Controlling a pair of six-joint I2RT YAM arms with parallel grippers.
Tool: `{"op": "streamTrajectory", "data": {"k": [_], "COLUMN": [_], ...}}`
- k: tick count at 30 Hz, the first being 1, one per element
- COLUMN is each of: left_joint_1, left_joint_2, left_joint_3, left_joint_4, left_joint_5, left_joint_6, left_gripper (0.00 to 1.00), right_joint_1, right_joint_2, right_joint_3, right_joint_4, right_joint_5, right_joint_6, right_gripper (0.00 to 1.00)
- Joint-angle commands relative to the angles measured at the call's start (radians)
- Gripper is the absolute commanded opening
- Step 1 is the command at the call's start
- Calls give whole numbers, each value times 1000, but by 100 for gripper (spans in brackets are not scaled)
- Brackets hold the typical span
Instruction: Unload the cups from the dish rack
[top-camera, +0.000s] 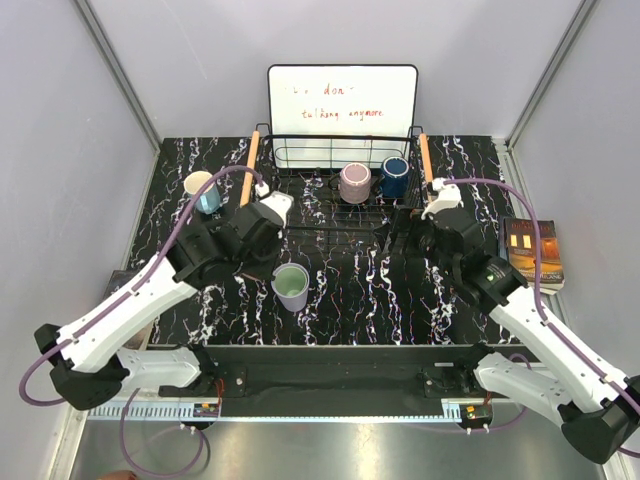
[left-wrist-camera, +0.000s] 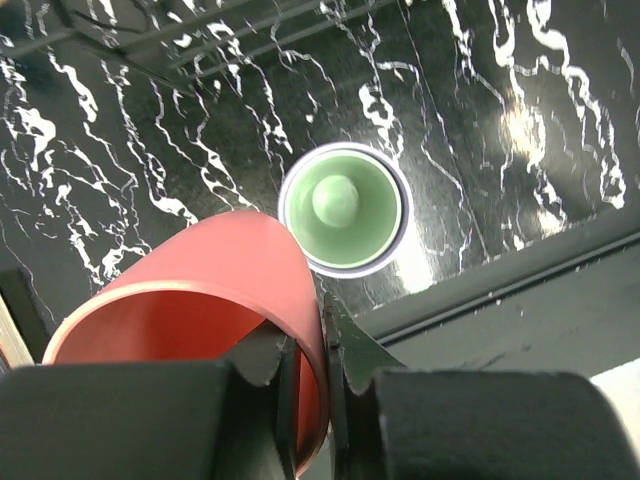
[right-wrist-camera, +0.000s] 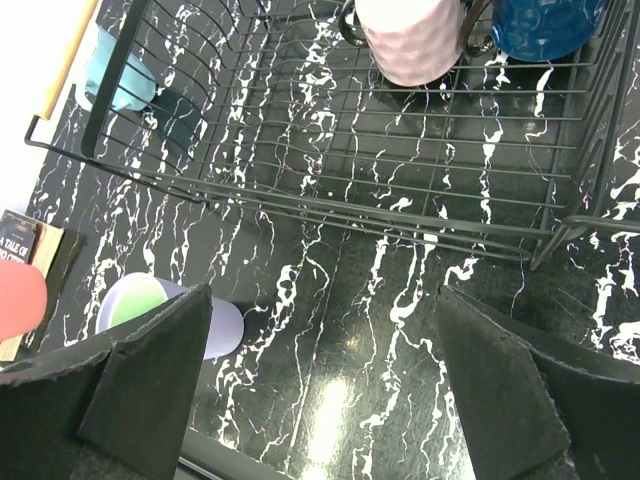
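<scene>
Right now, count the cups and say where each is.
6. Mauve cup and navy cup in the dish rack; light blue cup on the table left of it; lavender cup in front; salmon cup held by the left gripper. Green cup nested inside the lavender cup.

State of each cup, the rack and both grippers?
salmon pink cup: gripped at rim
left gripper: shut on salmon pink cup
right gripper: open, empty
lavender cup: upright on table
green cup: nested inside lavender cup
light blue cup: upright on table
dish rack: holds two cups
mauve cup: in dish rack
navy cup: in dish rack
</scene>
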Motion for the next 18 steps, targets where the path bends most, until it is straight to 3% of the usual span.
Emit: {"op": "streamTrajectory", "data": {"k": [1, 18], "left_joint_1": [-30, -53], "left_joint_2": [31, 144], "left_joint_3": [24, -59], "left_joint_4": [7, 191], "left_joint_5": [44, 140], "left_joint_6": [28, 46], "left_gripper": [0, 0], "right_joint_1": [5, 5], "right_joint_2": [-7, 18], "right_joint_3": [-21, -61], "right_joint_4": [52, 83], "right_joint_5": [25, -4], "right_joint_6": [0, 3], "right_gripper": [100, 100]}}
